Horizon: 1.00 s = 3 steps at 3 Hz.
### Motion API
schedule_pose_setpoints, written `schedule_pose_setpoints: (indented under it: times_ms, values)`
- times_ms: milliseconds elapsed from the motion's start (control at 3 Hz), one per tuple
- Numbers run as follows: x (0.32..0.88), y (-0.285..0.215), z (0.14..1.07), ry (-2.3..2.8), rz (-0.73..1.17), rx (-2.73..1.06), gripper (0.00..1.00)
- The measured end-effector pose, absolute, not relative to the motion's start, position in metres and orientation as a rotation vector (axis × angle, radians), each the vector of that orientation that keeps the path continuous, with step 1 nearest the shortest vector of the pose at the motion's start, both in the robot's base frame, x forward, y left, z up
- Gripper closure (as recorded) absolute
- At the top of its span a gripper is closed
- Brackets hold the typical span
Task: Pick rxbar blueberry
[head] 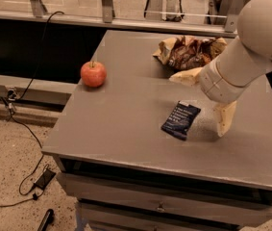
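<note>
Hovering beside rxbar blueberry [180, 120], end effector [204, 101] partly hidden behind wrist [219, 83].

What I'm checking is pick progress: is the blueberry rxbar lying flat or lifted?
Lying flat: the rxbar blueberry rests on the table, ungrasped; the claw hangs just beside it, apart.

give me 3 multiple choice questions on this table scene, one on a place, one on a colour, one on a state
1. Where is the claw?
A. beside the rxbar blueberry, on the side away from the apple
B. over the apple
C. below the table

2. What colour is the rxbar blueberry's wrapper?
A. red
B. dark blue
C. yellow

3. The rxbar blueberry is:
A. lifted in the air
B. on the floor
C. lying flat on the table

Answers: A, the claw hangs next to the bar; B, the wrapper is navy with white text; C, it rests on the tabletop, apart from the claw.
</note>
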<state>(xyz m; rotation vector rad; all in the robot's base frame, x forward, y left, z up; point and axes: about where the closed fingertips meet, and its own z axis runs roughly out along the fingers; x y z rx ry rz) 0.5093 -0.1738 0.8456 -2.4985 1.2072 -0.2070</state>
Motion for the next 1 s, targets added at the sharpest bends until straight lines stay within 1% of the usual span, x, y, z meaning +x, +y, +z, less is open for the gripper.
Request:
schedule_pose_setpoints:
  times_ms: [333, 1000]
  values:
    - [0.514, -0.164, 0.836, 1.112, -0.216, -2.588, 0.00]
    - [0.514, -0.142, 0.825, 0.861, -0.168, -2.750, 0.00]
